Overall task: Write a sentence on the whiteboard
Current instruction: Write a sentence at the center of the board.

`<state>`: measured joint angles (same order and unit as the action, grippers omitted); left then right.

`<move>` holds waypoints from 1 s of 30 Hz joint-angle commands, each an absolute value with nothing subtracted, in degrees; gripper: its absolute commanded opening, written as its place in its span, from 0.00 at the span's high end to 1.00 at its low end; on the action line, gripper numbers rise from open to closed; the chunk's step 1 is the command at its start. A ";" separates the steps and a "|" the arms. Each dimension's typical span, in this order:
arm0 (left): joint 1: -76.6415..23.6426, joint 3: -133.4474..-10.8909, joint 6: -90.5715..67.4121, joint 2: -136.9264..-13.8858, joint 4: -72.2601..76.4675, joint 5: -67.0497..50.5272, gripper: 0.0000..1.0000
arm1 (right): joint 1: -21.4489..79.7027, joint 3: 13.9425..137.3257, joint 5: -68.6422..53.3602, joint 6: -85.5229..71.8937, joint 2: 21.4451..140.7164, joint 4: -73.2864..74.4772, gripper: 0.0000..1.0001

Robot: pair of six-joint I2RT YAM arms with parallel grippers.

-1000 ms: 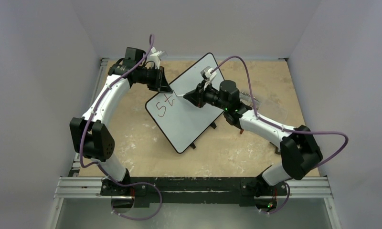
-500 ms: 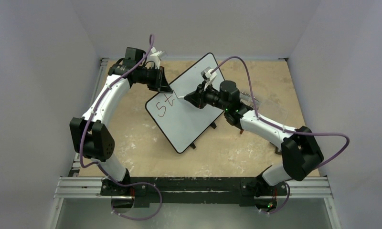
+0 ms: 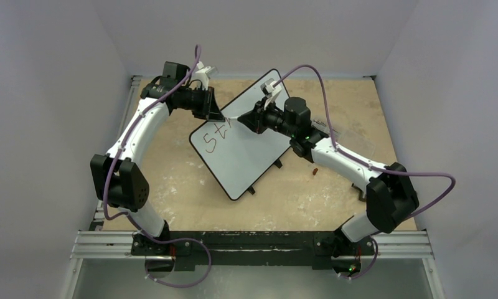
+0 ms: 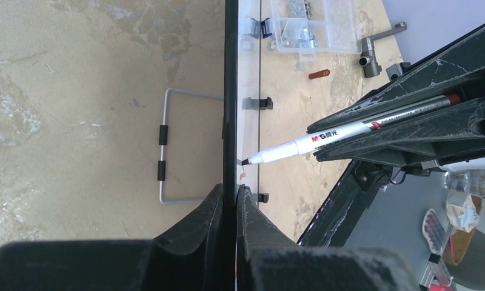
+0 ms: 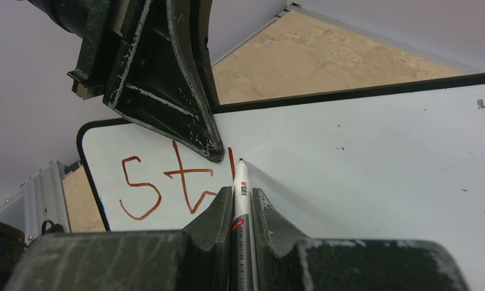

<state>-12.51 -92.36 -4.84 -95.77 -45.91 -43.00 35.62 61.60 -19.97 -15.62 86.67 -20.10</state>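
Note:
The whiteboard (image 3: 243, 156) stands tilted in the middle of the table. The sentence (image 3: 214, 138) reads "St" in reddish-brown, with a short new stroke beside it (image 5: 230, 159). My left gripper (image 3: 218, 117) is shut on the board's far-left edge, seen edge-on in the left wrist view (image 4: 230, 91) between its fingers (image 4: 230, 194). My right gripper (image 3: 246, 119) is shut on the red-and-white marker (image 5: 241, 200). The marker tip touches the board just right of the "t" (image 5: 185, 182). The marker also shows in the left wrist view (image 4: 325, 138).
A clear plastic box of metal bits (image 4: 313, 24) lies on the table to the right of the board, with a red marker cap (image 4: 319, 74) and a grey metal part (image 4: 373, 51) near it. The board's wire stand (image 4: 167, 145) sticks out at its back.
My right gripper has moved the marker up slightly. A new short stroke has appeared after the "t". The left arm has not moved.

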 commanded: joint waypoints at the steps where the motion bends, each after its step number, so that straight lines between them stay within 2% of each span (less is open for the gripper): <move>1: -12.39 -94.31 -1.49 -92.11 -42.72 -42.80 1.00 | 35.67 64.44 -16.76 -15.97 87.69 -19.52 1.00; 12: -12.39 -94.39 -1.71 -92.02 -42.65 -42.97 1.00 | 35.68 65.70 -14.81 -15.99 86.85 -17.76 1.00; 23: -12.39 -94.46 -2.05 -91.94 -42.45 -43.45 1.00 | 35.55 61.95 -13.05 -15.66 78.82 -17.34 1.00; 30: -12.39 -94.32 -2.11 -91.68 -42.39 -43.41 1.00 | 35.46 61.60 -12.56 -14.90 79.74 -16.41 1.00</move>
